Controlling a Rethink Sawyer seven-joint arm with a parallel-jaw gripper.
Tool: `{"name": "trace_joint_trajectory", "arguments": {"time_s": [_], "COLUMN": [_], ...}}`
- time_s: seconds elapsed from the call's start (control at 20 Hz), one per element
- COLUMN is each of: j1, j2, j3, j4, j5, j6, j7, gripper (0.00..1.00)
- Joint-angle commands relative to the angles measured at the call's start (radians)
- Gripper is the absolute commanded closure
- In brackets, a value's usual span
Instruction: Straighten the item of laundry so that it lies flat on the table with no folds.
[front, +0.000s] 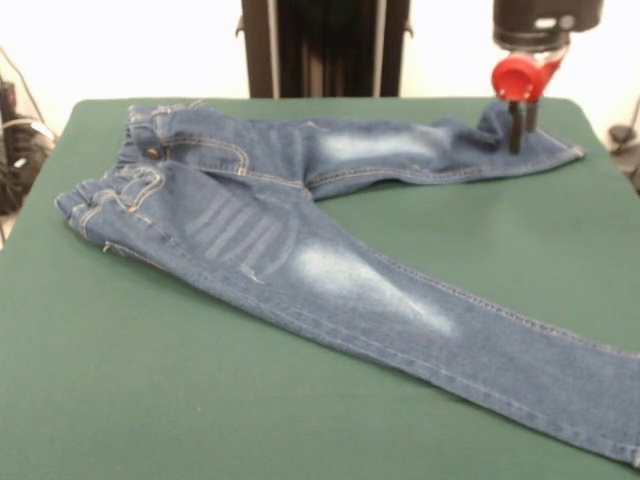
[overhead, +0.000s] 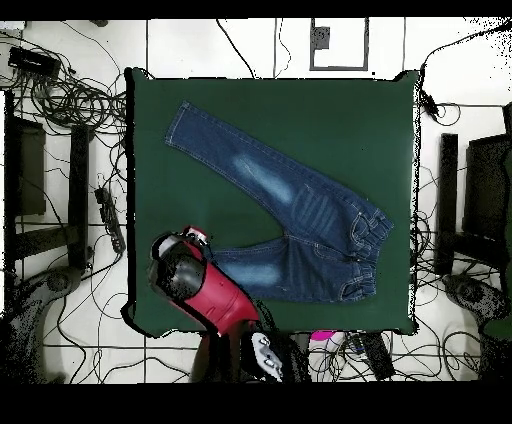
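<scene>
The blue denim jeans lie spread on the dark green table, with the waistband at the left of the front view. One leg runs to the near right, the other along the far side to the right. My gripper stands at the far leg's end, its two black fingers close together on the cloth, which bunches up a little there. In the overhead view the jeans lie across the table, and the red and black arm covers the lower leg's end and the gripper.
The near leg's hem reaches the picture's right edge in the front view. Cables and dark equipment lie on the floor around the table. The pedestal stands behind the far edge.
</scene>
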Motion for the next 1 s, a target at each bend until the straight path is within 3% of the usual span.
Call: {"name": "trace_joint_trajectory", "arguments": {"time_s": [0.05,0.15,0.25,0.5,1.0], "j1": [-0.047,-0.049,-0.106,-0.09,-0.071], "j2": [0.154,0.179,0.222,0.282,0.077], "j3": [0.172,0.176,0.246,0.276,0.335], "j4": [0.037,0.034,0.032,-0.004,0.166], "j5": [-0.074,-0.086,-0.143,-0.112,-0.037], "j6": [-0.155,-0.177,-0.238,-0.261,-0.123], "j7": [0.221,0.237,0.281,0.33,0.368], "gripper": [0.0,0.0,0.0,0.0,0.0]}}
